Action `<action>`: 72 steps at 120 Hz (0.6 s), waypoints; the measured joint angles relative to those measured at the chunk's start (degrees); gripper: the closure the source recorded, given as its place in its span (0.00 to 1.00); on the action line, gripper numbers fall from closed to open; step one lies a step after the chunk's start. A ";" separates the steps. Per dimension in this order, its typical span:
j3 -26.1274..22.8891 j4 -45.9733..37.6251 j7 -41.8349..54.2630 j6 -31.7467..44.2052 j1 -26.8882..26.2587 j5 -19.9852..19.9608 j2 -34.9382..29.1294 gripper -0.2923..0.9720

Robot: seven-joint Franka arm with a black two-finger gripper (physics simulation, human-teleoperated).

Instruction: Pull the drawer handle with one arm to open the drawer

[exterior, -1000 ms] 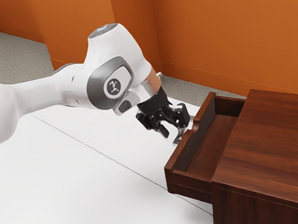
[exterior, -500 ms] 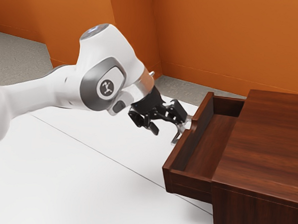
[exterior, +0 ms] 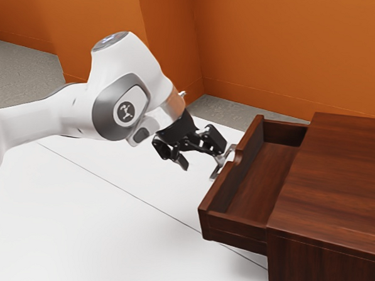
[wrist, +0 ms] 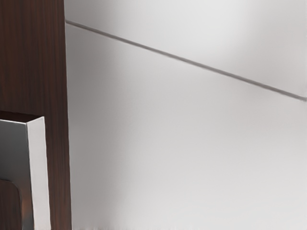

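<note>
The one silver metal bar handle (exterior: 222, 161) sits on the front of the single dark wooden drawer (exterior: 251, 181), which stands part-way out of the dark wooden cabinet (exterior: 337, 167) on the white bench (exterior: 107, 224). The black gripper (exterior: 217, 153) looks open, one finger hooked on the handle from the exterior view's left. The bar runs near-to-far, so I judge the pull goes leftward.

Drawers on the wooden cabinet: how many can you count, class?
1: the drawer at the top of the cabinet, pulled out toward the exterior view's left, the open hand hooking its handle with one finger. Lower ones may be hidden.
</note>
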 joint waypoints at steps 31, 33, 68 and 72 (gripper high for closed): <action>0.02 0.09 0.00 0.03 1.85 -0.01 1.21 0.22; 0.02 0.11 0.00 0.03 2.13 -0.02 1.33 0.22; -0.03 0.54 0.00 0.10 4.96 -0.02 -3.22 0.36; 0.03 0.57 0.00 0.05 4.62 -0.05 -5.25 0.34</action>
